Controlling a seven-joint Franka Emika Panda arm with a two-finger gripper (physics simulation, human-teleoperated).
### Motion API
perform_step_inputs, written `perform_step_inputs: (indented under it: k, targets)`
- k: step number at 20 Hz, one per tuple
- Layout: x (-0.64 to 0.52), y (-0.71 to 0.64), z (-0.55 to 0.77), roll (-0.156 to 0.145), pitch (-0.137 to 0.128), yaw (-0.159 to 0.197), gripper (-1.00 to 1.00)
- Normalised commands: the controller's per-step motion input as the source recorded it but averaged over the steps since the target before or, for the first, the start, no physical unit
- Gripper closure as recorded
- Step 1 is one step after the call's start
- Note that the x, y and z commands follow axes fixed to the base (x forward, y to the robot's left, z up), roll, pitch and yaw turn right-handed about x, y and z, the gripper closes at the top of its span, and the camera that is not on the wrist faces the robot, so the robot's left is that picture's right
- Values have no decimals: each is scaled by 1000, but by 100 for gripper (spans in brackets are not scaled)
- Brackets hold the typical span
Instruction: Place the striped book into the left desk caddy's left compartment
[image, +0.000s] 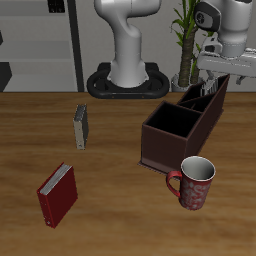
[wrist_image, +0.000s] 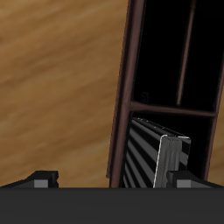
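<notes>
The striped book (image: 208, 90) stands upright in the end compartment of the dark maroon-brown desk caddy (image: 165, 150), the end farthest from the table's front edge. In the wrist view the book (wrist_image: 157, 157) shows grey-blue with dark and light stripes, resting inside the caddy's wall (wrist_image: 122, 87) beside a divider. My gripper (image: 218, 72) hovers just above the book. In the wrist view my gripper (wrist_image: 112, 179) has its fingers spread wide, open, and not pressing on the book.
A red book (image: 57, 194) lies near the table's front edge. A smaller grey-olive book (image: 80, 126) stands farther back. A patterned red mug (image: 196, 182) stands in front of the caddy. A plant (image: 185, 40) and the robot base (image: 128, 75) are at the back.
</notes>
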Motion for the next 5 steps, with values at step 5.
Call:
perform_step_inputs:
  k: [5]
  targets:
    - [87,-386,206,-42,12,27,-100]
